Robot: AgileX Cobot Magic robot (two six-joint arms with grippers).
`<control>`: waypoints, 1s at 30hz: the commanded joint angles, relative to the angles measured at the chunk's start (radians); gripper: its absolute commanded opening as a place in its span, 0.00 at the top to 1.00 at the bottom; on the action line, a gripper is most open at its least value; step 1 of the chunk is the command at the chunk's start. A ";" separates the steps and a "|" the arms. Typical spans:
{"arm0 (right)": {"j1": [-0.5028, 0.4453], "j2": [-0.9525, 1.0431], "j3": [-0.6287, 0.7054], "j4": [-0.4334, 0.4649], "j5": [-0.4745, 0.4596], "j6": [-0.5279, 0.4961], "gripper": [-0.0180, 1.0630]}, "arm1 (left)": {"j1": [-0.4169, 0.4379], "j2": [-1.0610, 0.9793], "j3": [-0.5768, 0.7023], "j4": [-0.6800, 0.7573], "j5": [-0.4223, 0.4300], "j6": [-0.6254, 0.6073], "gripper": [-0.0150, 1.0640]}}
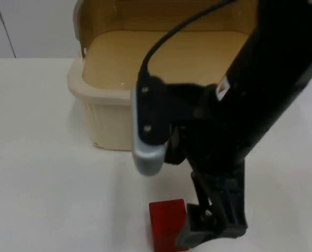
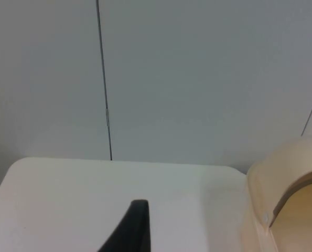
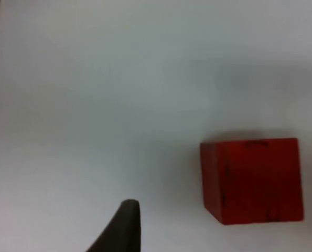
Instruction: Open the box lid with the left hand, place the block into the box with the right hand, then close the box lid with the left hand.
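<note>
The cream plastic box [image 1: 114, 110] stands open on the white desk [image 1: 40, 184]. In front of it lies the red cube block [image 1: 166, 223], untouched; right hand [image 1: 211, 226] just beside it, grip unclear.

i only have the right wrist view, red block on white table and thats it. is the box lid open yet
Observer: Yes. In the top view the cream box stands open, its lid raised at the back.
Operator: anything inside it
Observer: The part of the tan floor that shows is bare; the right arm hides the rest.
Operator: where is my gripper against the block
Observer: From above, the right gripper sits low at the red block, right beside it on the side away from the left arm. I cannot tell whether it touches.
Operator: and the left arm
Observer: The left gripper waits off to the side; its camera looks past the box's lid edge to the grey wall.
</note>
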 commanded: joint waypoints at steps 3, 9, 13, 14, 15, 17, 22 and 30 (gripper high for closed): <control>0.003 0.041 -0.018 -0.023 0.006 -0.021 0.02 | 0.003 -0.007 -0.007 0.005 0.001 0.001 0.01; 0.003 0.103 -0.018 -0.052 -0.011 -0.021 0.02 | 0.003 -0.007 -0.007 0.005 0.001 0.001 0.01; 0.003 0.153 -0.018 -0.057 -0.069 -0.021 0.02 | 0.003 -0.007 -0.007 0.005 0.001 0.001 0.01; 0.003 0.153 -0.018 -0.057 -0.069 -0.021 0.02 | 0.003 -0.007 -0.007 0.005 0.001 0.001 0.01; 0.003 0.159 -0.018 -0.065 -0.078 -0.021 0.02 | 0.003 -0.007 -0.007 0.005 0.001 0.001 0.01; 0.003 0.174 -0.020 -0.084 -0.081 -0.021 0.02 | 0.003 -0.007 -0.007 0.005 0.001 0.001 0.01; 0.003 0.195 -0.031 -0.082 -0.109 -0.021 0.03 | 0.003 -0.007 -0.007 0.013 0.001 0.001 0.01; 0.003 0.201 -0.060 -0.084 -0.117 -0.021 0.23 | 0.003 -0.007 -0.007 0.020 0.001 0.001 0.01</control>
